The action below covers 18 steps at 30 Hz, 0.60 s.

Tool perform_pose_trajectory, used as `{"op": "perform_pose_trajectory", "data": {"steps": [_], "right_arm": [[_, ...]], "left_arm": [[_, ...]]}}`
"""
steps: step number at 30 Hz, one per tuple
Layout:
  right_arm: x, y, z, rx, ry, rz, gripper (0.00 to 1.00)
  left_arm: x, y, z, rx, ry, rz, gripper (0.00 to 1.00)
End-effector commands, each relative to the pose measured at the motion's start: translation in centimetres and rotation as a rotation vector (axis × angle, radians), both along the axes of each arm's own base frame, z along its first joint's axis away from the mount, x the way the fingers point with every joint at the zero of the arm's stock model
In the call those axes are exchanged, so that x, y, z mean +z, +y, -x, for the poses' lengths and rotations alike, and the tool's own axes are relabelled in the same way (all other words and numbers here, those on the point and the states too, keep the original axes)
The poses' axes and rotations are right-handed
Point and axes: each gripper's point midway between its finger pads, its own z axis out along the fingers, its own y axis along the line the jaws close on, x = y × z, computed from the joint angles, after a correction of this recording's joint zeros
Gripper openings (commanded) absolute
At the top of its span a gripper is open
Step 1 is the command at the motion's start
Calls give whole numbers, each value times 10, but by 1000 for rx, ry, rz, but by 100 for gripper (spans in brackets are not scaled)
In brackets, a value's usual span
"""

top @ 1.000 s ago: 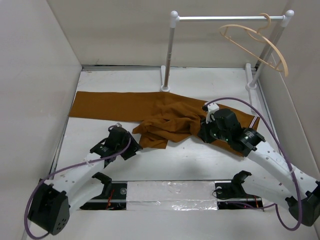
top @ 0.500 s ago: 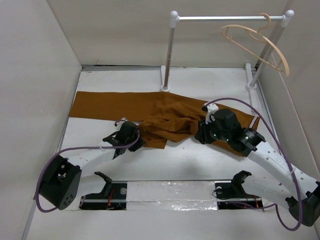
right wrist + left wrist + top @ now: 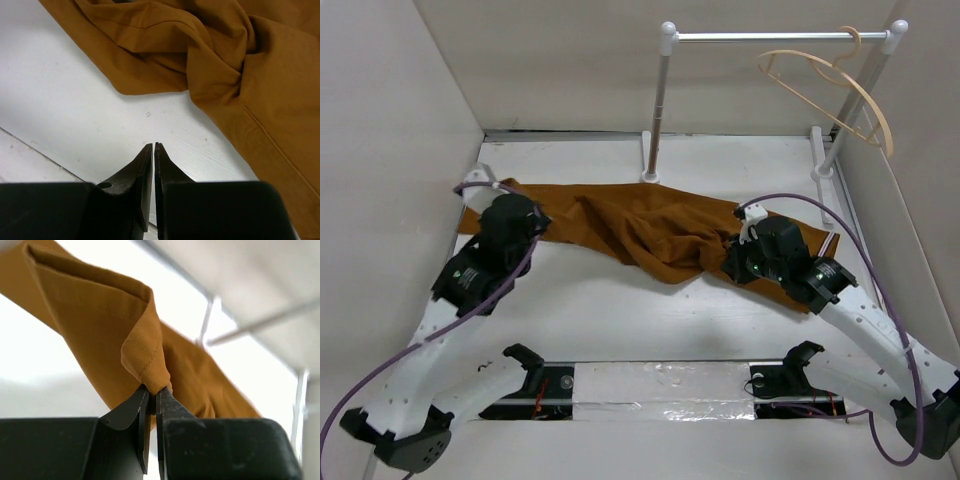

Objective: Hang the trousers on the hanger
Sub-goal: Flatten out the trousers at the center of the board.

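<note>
Lying on the surface [image 3: 650, 320]: rust-brown trousers [image 3: 650, 232] stretched from the left side toward the right and were bunched in the middle.
Left gripper [image 3: 152, 390]: was pinched tight on a raised fold of the trousers near their left end.
Right gripper [image 3: 153, 146]: was pressed together on nothing, over bare white surface beside the cloth.
Hanger [image 3: 840, 95]: hung tilted on the rail stand [image 3: 770, 37], far right.
Room: plain pale walls [image 3: 400, 130] enclosed three sides.

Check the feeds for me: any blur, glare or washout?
Left wrist: the trousers fold pinched in the left end effector is sharp, but the rail stand behind is blurred and washed out. Right wrist: crisp, even light, soft shadow under the cloth edge; the right end effector is a dark silhouette. Top external: sharp, with glare on the silvery strip.
</note>
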Motion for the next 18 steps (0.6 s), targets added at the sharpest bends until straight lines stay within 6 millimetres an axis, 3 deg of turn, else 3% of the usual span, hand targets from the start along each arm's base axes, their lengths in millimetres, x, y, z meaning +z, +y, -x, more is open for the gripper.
{"op": "perform_pose_trajectory", "data": {"steps": [1,8,11,12,15,18], "right_arm": [[4,-1,-7,-16,-9,-16,11],[-8,-14,-6,-52,34,29,11],[-8,-21,-11,-73,32,28,10],[-7,-22,-12,-72,32,25,11],[-3,-24,-13,-70,32,26,13],[-2,-29,-12,-89,39,49,21]], "left_arm": [[8,67,30,210,58,-232,0],[23,122,67,449,47,-316,0],[63,152,88,592,-48,-342,0],[85,156,91,617,-106,-311,0],[114,168,101,673,-149,-343,0],[102,177,115,706,-150,-326,0]]}}
